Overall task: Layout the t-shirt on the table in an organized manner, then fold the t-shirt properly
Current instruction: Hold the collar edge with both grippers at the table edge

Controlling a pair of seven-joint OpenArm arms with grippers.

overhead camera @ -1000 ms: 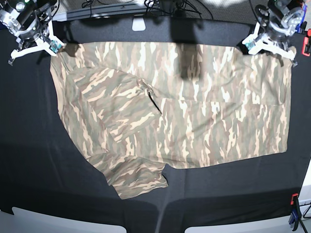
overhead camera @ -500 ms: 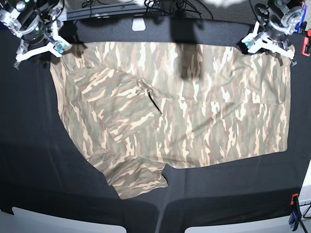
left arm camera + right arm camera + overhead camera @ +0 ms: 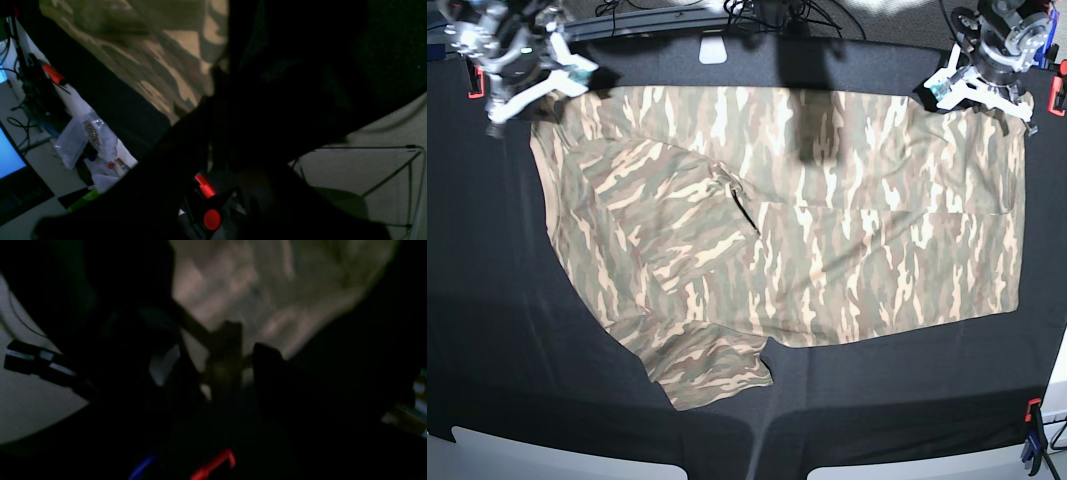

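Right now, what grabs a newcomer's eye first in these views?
The camouflage t-shirt spread wide across the black table, one sleeve folded in over its body on the base view's left. Next, the two white grippers at the shirt's far corners: the left gripper on that view's right, the right gripper on its left.

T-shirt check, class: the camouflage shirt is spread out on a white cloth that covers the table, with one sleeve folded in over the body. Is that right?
Not quite. The cloth covering the table is black, not white, as the base view shows. The rest holds: the camouflage t-shirt is spread out on it, with one sleeve folded in over the body.
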